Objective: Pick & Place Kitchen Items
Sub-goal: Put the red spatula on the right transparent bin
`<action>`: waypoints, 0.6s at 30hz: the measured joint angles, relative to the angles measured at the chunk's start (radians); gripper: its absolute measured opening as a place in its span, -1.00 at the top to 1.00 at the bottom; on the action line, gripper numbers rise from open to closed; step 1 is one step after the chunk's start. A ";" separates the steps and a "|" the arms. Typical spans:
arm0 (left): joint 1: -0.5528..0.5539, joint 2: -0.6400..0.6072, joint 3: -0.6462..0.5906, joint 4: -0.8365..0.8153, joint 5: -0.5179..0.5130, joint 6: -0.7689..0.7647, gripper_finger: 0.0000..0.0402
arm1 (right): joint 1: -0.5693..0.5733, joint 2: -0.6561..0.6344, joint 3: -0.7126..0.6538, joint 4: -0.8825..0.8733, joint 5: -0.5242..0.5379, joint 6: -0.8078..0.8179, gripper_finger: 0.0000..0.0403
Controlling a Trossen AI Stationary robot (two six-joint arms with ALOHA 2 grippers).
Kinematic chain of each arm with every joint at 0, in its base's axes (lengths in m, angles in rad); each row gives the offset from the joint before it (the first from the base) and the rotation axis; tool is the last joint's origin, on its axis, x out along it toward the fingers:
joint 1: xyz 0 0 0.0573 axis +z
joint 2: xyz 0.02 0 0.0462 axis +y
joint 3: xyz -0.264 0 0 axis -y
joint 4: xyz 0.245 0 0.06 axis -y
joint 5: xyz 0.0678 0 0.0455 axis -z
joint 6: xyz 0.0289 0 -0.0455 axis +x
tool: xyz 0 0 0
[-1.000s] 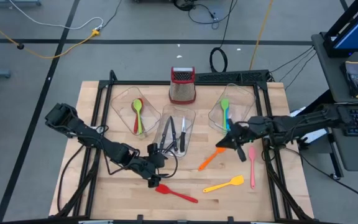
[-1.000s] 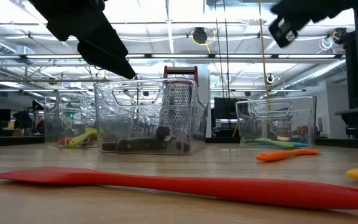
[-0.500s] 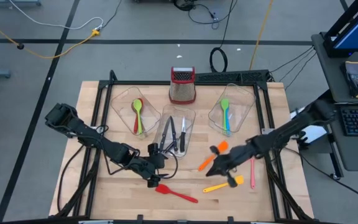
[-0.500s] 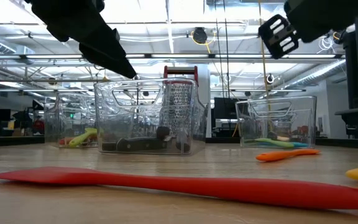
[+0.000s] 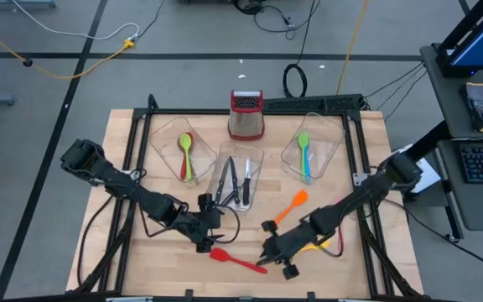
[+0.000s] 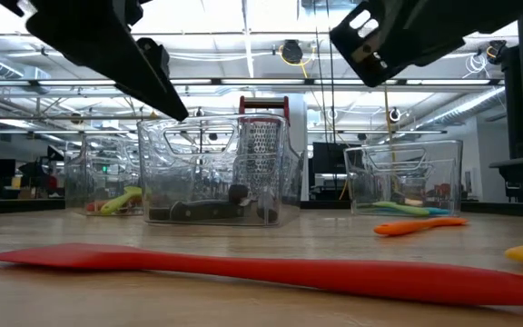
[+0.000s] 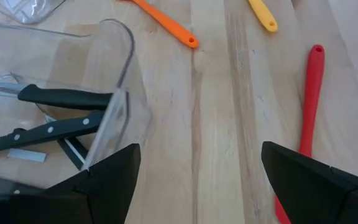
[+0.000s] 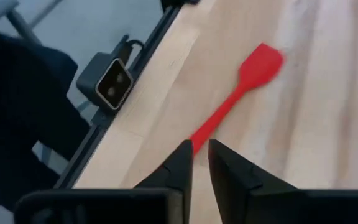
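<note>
A red spatula [image 5: 240, 262] lies flat on the wooden table near its front edge; the low view has it in the foreground [image 6: 243, 268]. My left gripper [image 5: 208, 245] hangs open well above the table beside the spatula's head, over bare wood [image 7: 197, 186]. My right gripper [image 5: 262, 256] hovers over the handle end of the red spatula [image 8: 238, 93], its fingers a narrow slit apart [image 8: 200, 163], with nothing between them. An orange spatula [image 5: 289, 207] lies behind it. A yellow spatula [image 5: 313, 247] and a pink one [image 5: 340, 243] show partly under the right arm.
Three clear tubs stand at the back: the left [image 5: 164, 138] with a red and a green spoon, the middle [image 5: 257, 164] with black-handled knives [image 7: 55, 112], the right [image 5: 329, 134] with a green and a blue utensil. A steel grater [image 5: 246, 114] stands behind them.
My right gripper has swung from beside the right tub toward the table's near edge and to the left, sinking as it went, and now stands over the red spatula's handle end. The utensils on the table have not moved.
</note>
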State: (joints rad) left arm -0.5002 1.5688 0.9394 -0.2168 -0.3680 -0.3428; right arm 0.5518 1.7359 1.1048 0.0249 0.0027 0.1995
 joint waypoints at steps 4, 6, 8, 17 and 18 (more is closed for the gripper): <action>-0.015 0.000 0.000 -0.007 0.000 0.000 -0.67 | 0.020 0.098 0.116 -0.101 0.000 0.027 0.60; -0.023 0.000 0.000 -0.014 0.000 0.000 -0.67 | 0.023 0.142 0.168 -0.153 0.001 0.054 0.50; -0.031 0.000 0.000 -0.020 0.000 0.000 -0.67 | 0.025 0.178 0.211 -0.199 0.003 0.082 0.40; -0.064 0.000 0.000 -0.019 0.000 0.004 -0.67 | 0.025 0.248 0.297 -0.294 0.005 0.169 0.01; -0.066 0.000 0.000 -0.018 0.000 0.005 -0.67 | 0.024 0.248 0.297 -0.292 0.018 0.190 -0.01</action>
State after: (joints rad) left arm -0.5658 1.5688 0.9394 -0.2352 -0.3683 -0.3382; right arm 0.5754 1.9839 1.4017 -0.2669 0.0205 0.3894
